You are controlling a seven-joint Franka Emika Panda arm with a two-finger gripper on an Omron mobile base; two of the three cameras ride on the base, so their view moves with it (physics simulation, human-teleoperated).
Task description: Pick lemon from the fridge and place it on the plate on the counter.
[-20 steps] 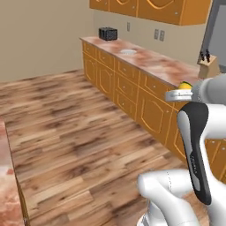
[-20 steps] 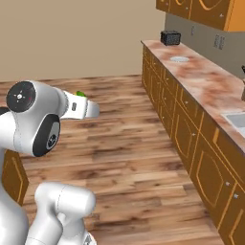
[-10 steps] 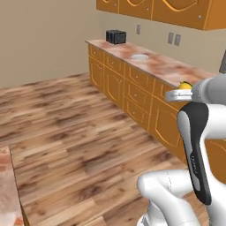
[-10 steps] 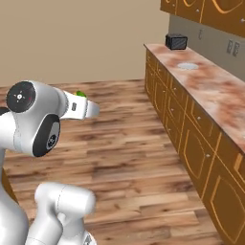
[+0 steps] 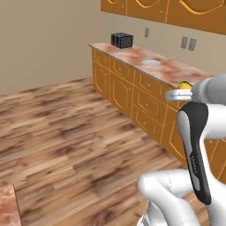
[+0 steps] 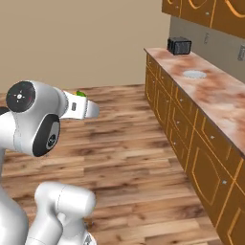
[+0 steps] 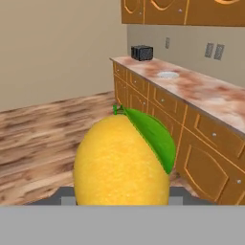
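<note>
Lemon (image 7: 122, 160) fills the lower centre of the hand view, big and yellow with a green leaf curling down its right side, and it sits pinched in the pincer, whose dark finger tips (image 7: 67, 196) peek out at either side of its base. In the left base view the lemon (image 5: 185, 85) shows as a sliver of yellow at the end of the white arm, right of centre, in front of the orange cabinets. From the right base view just a green fleck (image 6: 81, 94) sits atop the white wrist, left of centre. The worktop (image 5: 176, 70) runs from the upper centre toward the right edge, marbled reddish-brown and cream. The plate (image 5: 151, 63) lies on it, small, round and pale, well apart from the lemon. Beyond the plate, at the worktop's far end, stands a black toaster (image 5: 122, 40). Wood plank floor (image 5: 66, 132) spreads across the left of the frame.
</note>
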